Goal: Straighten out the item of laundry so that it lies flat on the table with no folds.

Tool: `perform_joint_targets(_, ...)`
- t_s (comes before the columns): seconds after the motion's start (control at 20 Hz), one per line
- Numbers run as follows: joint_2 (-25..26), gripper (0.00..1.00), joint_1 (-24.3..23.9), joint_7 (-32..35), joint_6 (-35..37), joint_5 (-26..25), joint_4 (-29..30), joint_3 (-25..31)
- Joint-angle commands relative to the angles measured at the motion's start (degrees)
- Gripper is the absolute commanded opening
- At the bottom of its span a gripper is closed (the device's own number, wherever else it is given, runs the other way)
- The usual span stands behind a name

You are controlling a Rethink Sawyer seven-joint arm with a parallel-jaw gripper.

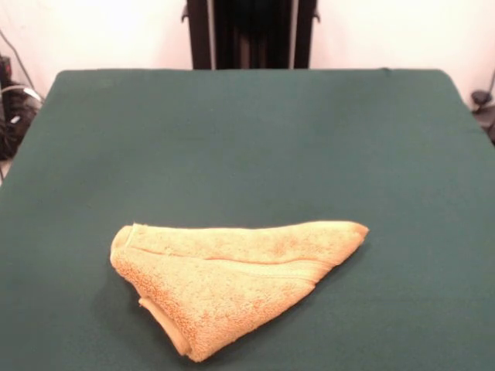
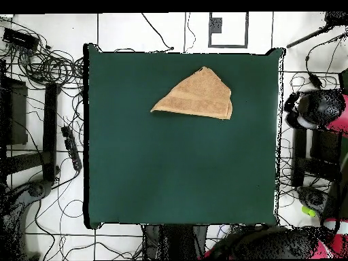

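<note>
Front view first: the towel [image 1: 232, 278] is seen lying on the near half of the table [image 1: 255, 131], folded over into a rough triangle, one long point reaching out to the picture's right and a blunt corner tucked toward the camera. A hemmed band is shown running across its upper layer, so at least one doubled layer is judged to be there, and the straightening is not yet begun. No pincer is seen in either view (only the dark pedestal column at the far side), so how wide it stands cannot be told, but nothing is held.

For the step in hand, a grasp on the top layer alone is called for, best taken at a free corner or hem and not in the thick middle. That corner would then be drawn away from the fold line, low over the felt, so the lower layer is left where it lies. Terry pile is likely to cling to itself and to the cloth beneath, so the whole bundle could be dragged if both layers are pinched.

Overhead, the towel [image 2: 196, 96] is placed well inside the table [image 2: 183, 183], toward the edge far from the robot's base. Plenty of bare green felt is left for spreading. Around the table, a white tiled floor strewn with black cables is seen
</note>
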Motion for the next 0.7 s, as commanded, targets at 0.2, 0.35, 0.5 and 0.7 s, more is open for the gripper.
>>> perform_joint_targets(0.2, 5.98, 1.0, 8.28, 8.31, 1.05, -1.02, -0.57, -1.29)
perform_joint_targets(0.35, 6.48, 1.0, 8.89, 9.61, -0.43, -0.43, -0.33, -2.06)
perform_joint_targets(0.5, 6.33, 1.0, 9.78, 11.18, -1.37, -0.47, 0.57, -3.08)
perform_joint_targets(0.7, 6.17, 1.0, 10.71, 13.42, -4.5, -0.77, 2.96, -4.76)
